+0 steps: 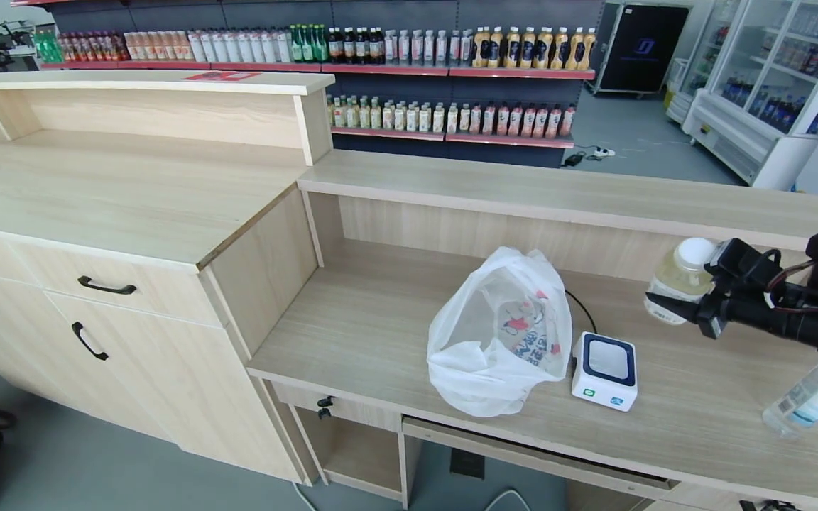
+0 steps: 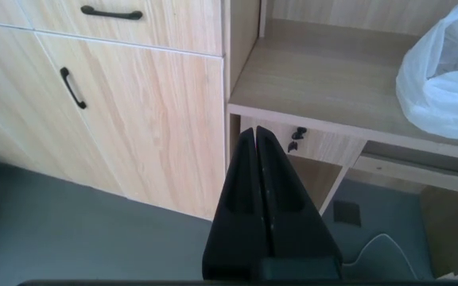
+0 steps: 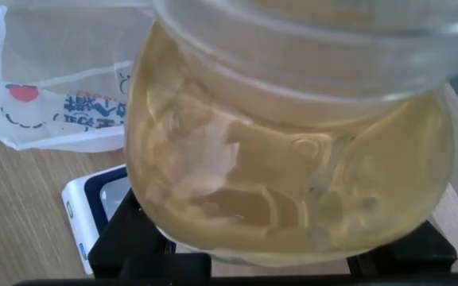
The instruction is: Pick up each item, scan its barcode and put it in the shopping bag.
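— What has the right gripper point(image 1: 668, 305) got?

— A bottle point(image 1: 680, 273). Its dark fingers point(image 3: 126, 246) are closed against the sides, one on each, and the right wrist view looks straight at the clear body and the pale yellow drink inside. The cap is white and the bottle leans a little.

— Where is it?

— Over the right part of the counter point(image 1: 366, 319), beyond and to the right of the scanner point(image 1: 606, 369), with the counter's back wall behind it. It looks clear of the surface, though I cannot be sure.

— And the left gripper point(image 2: 255, 139)?

— Its fingers are pressed flat together with nothing between them. It hangs high over the grey floor, in front of the cabinet point(image 2: 133, 119) and the counter's front edge.

— The bag point(image 1: 498, 330)?

— White, thin plastic, standing on the counter just left of the scanner, almost touching it. Red and blue print shows through its side. A black cable point(image 1: 583, 305) curves out behind it.

— Anything else?

— A second bottle point(image 1: 806, 401), clear with a pale blue label, lies near the counter's right edge, under the right arm. Shelves point(image 1: 451, 71) of drinks line the far wall.
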{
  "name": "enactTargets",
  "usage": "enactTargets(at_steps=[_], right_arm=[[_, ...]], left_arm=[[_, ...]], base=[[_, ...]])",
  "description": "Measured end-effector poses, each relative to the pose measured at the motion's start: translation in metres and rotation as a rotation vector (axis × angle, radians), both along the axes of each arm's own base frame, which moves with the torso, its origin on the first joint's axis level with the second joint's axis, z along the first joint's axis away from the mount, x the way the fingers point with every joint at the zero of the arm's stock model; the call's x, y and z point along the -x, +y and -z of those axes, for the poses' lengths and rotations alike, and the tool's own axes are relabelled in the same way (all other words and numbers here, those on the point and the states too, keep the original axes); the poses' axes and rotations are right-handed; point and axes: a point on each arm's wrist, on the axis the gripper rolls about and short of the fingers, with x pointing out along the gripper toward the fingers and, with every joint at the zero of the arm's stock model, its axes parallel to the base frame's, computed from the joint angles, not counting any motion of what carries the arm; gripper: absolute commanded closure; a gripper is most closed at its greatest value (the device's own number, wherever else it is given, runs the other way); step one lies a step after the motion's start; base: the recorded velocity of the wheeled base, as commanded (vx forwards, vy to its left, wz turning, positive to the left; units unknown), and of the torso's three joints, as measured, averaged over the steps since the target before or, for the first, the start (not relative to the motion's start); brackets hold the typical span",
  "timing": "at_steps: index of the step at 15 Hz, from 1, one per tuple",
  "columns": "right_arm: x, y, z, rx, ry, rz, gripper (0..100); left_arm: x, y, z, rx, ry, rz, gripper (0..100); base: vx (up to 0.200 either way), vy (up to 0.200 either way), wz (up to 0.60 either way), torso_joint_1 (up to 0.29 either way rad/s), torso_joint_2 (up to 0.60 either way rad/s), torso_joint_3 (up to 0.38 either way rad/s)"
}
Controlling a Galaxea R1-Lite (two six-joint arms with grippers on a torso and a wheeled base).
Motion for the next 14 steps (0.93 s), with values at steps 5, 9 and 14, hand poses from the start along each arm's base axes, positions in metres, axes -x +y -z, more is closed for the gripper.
enactTargets(at_steps=[5,9,14], right_arm=[[-0.022,0.002,0.023,-0.002,-0.004,-0.033,100],[-0.037,0.009,0.033,0.010,-0.040,-0.061,100],[-0.049,0.014,0.051,0.064,-0.058,-0.123,100]], left_arm=[[0.000,0.000,0.000,0.000,0.000,0.000,100],[0.000,0.000,0.000,0.000,0.000,0.000,100],[0.000,0.000,0.000,0.000,0.000,-0.001,100]], base=[[0.000,0.000,0.00,0.000,0.00,0.000],[0.000,0.000,0.00,0.000,0.00,0.000],[0.000,0.000,0.00,0.000,0.00,0.000]])
